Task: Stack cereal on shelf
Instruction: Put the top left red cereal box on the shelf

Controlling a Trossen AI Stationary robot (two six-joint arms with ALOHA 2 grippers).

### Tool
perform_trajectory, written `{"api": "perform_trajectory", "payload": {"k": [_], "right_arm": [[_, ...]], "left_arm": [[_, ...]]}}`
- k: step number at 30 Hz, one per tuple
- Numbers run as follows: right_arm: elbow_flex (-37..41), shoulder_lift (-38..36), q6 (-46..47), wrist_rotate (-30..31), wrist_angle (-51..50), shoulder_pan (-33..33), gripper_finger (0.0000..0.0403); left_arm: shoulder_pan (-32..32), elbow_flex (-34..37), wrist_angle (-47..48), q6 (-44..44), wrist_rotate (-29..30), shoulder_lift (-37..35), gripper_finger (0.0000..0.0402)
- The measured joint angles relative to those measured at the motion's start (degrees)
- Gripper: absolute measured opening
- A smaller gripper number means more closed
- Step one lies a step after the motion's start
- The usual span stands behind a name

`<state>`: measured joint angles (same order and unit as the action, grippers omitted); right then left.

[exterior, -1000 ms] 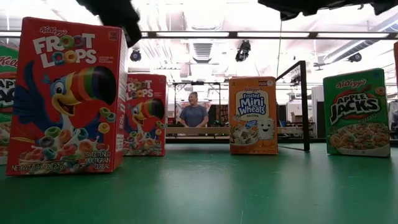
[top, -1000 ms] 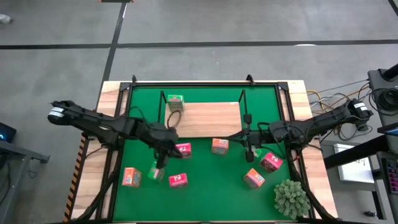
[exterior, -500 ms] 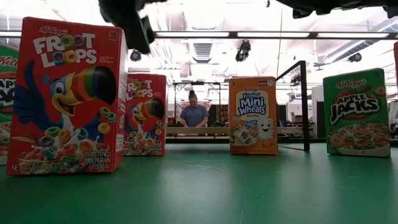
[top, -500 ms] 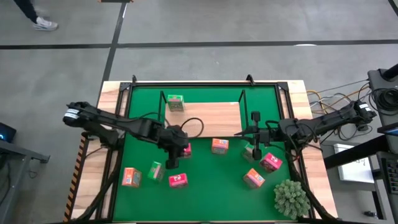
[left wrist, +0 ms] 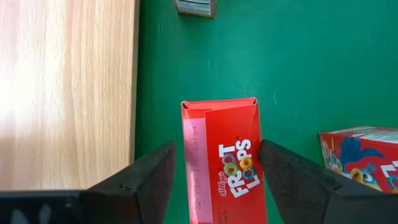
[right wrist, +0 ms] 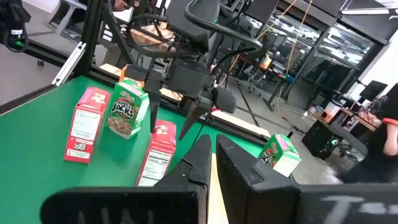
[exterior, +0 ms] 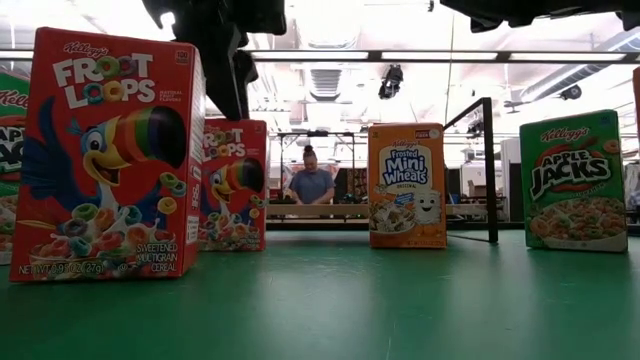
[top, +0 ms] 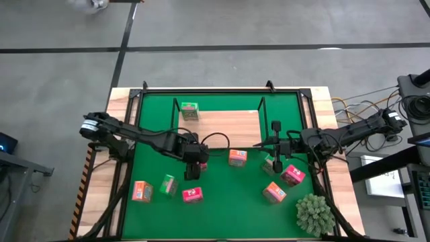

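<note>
My left gripper (left wrist: 217, 146) is open, pointing down over a pink-red cereal box (left wrist: 222, 162) that stands on the green mat just near of the shelf (top: 228, 128). One finger stands on each side of the box's top, and I see no contact. A green cereal box (top: 189, 111) stands on the shelf's far left corner. Several other cereal boxes stand on the mat: orange (top: 237, 157), green (top: 168, 184), pink-red (top: 193, 195), orange (top: 142, 191). My right gripper (right wrist: 212, 146) is shut and holds nothing, hovering at the shelf's right end.
Near my right arm stand a green box (top: 271, 163), a pink-red box (top: 293, 176) and an orange box (top: 274, 193). A spiky plant (top: 314, 214) sits at the near right corner. Black wire frames (top: 262, 107) rise at the shelf's ends. A person (exterior: 311, 183) shows far behind the table.
My left gripper has moved from above the green box at the near left toward the right and far edges. It has come down over the pink-red box beside the shelf and opened. The boxes have stayed in place.
</note>
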<state>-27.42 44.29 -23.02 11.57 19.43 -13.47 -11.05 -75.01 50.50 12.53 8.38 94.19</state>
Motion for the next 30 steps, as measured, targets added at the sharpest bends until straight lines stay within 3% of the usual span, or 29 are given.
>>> {"api": "perform_trajectory", "payload": {"k": [21, 25, 30], "right_arm": [[0.0, 0.0, 0.0, 0.0, 0.0, 0.0, 0.0013], [0.0, 0.0, 0.0, 0.0, 0.0, 0.0, 0.0013], [0.0, 0.0, 0.0, 0.0, 0.0, 0.0, 0.0013]], "left_arm": [[0.5, -3.7, 4.7, 1.1, -2.2, -0.5, 0.0237], [0.5, -3.2, 4.7, 2.3, -3.2, -0.5, 0.0262], [0.5, -2.6, 4.5, 2.4, 1.2, -0.6, 0.0305]]}}
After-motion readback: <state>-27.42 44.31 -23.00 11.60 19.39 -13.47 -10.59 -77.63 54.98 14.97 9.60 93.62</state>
